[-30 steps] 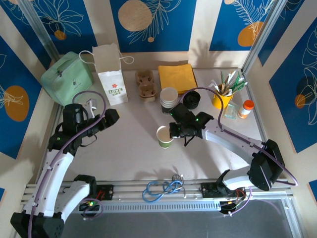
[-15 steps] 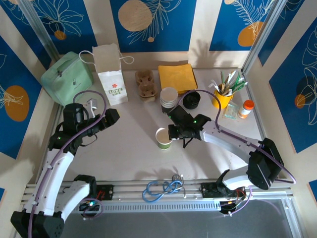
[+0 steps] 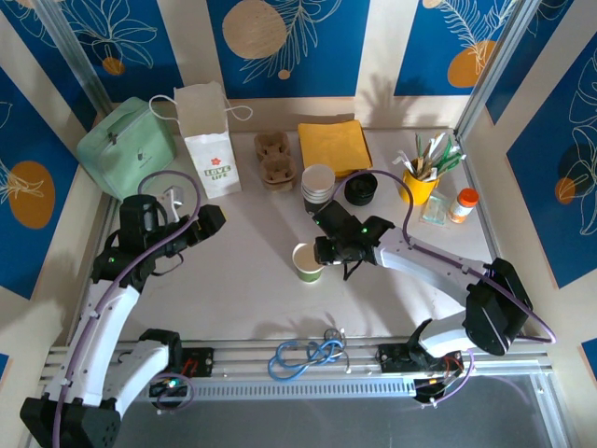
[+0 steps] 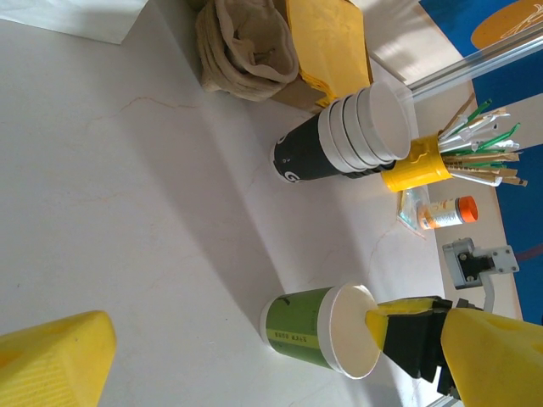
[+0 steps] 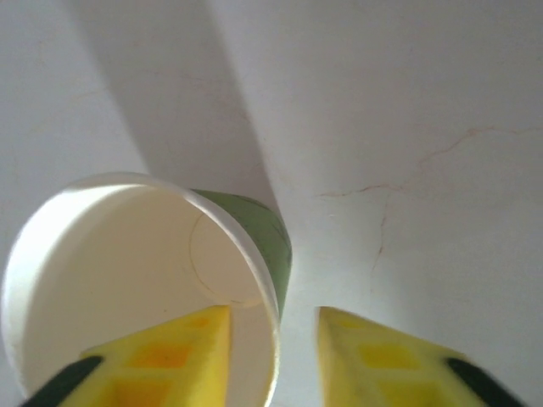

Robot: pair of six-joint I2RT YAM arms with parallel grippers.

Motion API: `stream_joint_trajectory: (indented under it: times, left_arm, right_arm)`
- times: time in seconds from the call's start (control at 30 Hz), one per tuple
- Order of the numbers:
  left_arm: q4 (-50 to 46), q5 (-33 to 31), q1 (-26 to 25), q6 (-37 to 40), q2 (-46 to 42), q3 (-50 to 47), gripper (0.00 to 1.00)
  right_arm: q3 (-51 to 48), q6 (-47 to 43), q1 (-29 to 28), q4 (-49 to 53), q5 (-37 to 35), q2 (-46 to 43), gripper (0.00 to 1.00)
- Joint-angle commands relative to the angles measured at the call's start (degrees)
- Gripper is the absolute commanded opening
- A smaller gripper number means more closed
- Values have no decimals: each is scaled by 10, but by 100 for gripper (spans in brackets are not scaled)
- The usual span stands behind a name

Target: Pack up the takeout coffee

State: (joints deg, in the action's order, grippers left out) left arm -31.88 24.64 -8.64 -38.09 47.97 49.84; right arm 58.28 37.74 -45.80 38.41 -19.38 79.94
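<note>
Cup [image 3: 308, 262] upright on the desk [image 3: 244, 285], at 8 o'clock from the right hand [image 3: 322, 253], whose parted fingers [image 5: 174, 349] straddle its rim, one inside. Left hand [image 3: 207, 222] spread wide, empty, well apart at 9 o'clock.

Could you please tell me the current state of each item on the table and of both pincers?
Green paper cup: upright, empty, lidless.
Right pincer: open, straddling the cup's rim.
Left pincer: open, holding nothing.
White paper bag: upright, mouth open.
Mint-green fabric lunch bag: closed.
Orange-capped bottle: upright, capped.
Stack of black paper cups: upright, nested.
</note>
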Motion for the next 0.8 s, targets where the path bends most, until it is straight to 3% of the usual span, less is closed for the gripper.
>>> stream_joint_trajectory:
  times: [0.0, 0.37, 0.77]
  left_arm:
    - [-7, 5, -4, 10, -5, 2, 98]
    - [-5, -1, -4, 17, -5, -2, 99]
    - [32, 4, -4, -2, -7, -12, 99]
  right_arm:
    - [24, 6, -4, 32, -26, -19, 42]
    - [48, -5, 13, 46, -103, -65, 52]
    - [142, -13, 147, 31, -97, -10, 54]
